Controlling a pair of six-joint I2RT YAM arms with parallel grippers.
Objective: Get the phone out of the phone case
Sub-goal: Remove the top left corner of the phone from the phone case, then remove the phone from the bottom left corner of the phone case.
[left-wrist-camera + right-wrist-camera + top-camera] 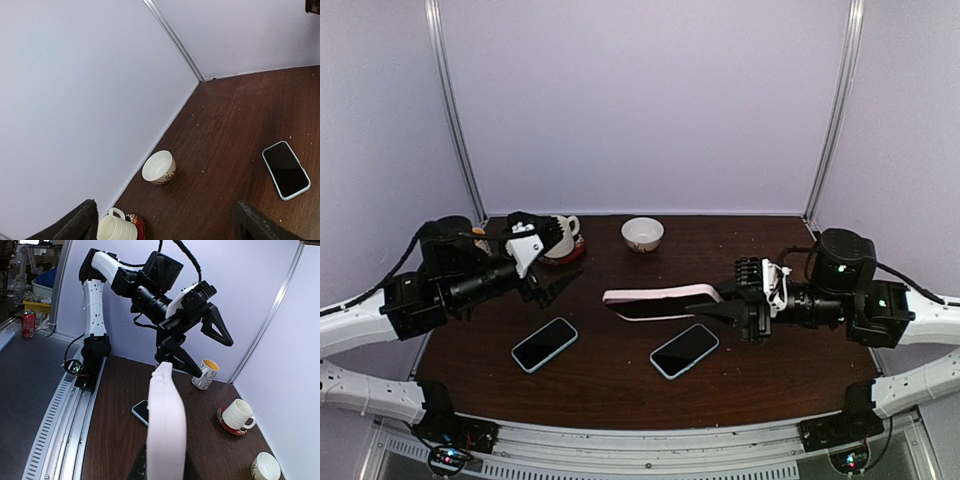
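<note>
The right gripper [718,304] is clamped on the right end of the pink phone case [655,296], holding it edge-up over the middle of the table [620,395]. A phone sits inside. The left gripper [215,359] hovers far left beside the mug [566,232], fingers spread wide. The left phone [544,344] and right phone [684,350] lie flat toward the near edge, well apart. A bowl [642,234] sits at the far edge, with bare wood between it and the case.

Bowl [642,234] behind phone case [655,295], mug [563,238] back left, left phone [545,344], right phone [685,350] in front.
</note>
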